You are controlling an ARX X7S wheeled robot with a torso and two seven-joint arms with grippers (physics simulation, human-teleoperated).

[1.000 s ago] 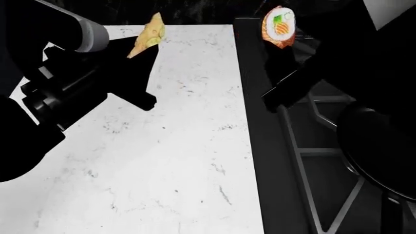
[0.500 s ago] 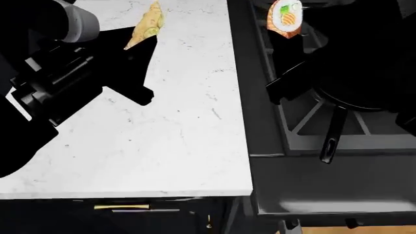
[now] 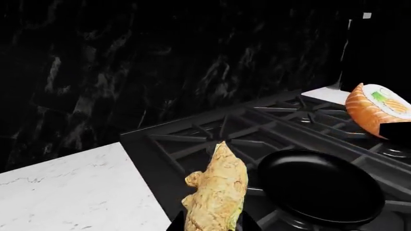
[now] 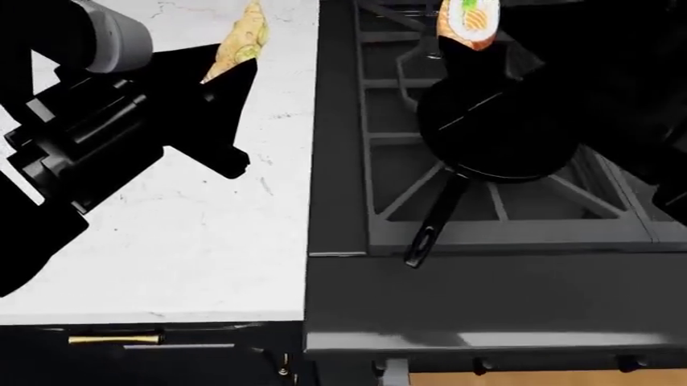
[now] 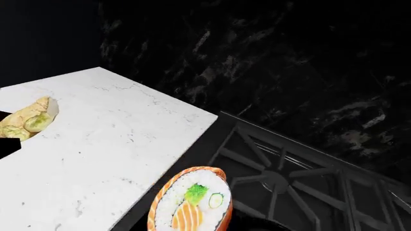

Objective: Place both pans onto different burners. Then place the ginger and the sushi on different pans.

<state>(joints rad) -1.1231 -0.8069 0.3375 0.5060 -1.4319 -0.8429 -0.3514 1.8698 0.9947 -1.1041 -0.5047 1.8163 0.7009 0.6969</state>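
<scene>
White marble tabletop [image 4: 215,233] lying beside dark stove [image 4: 483,265], black marble wall [image 3: 160,62] standing behind, left gripper [image 4: 231,68] jaws holding ginger [image 4: 244,40], right gripper [image 4: 464,50] jaws holding sushi [image 4: 469,20]

Pan [image 4: 504,133] on stove [image 4: 355,201], right of counter [image 4: 193,241]

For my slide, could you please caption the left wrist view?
Left gripper holds ginger beside a frying pan on the stove; sushi held aloft.

No readable text, labels, brands or numbers on any surface in view.
</scene>
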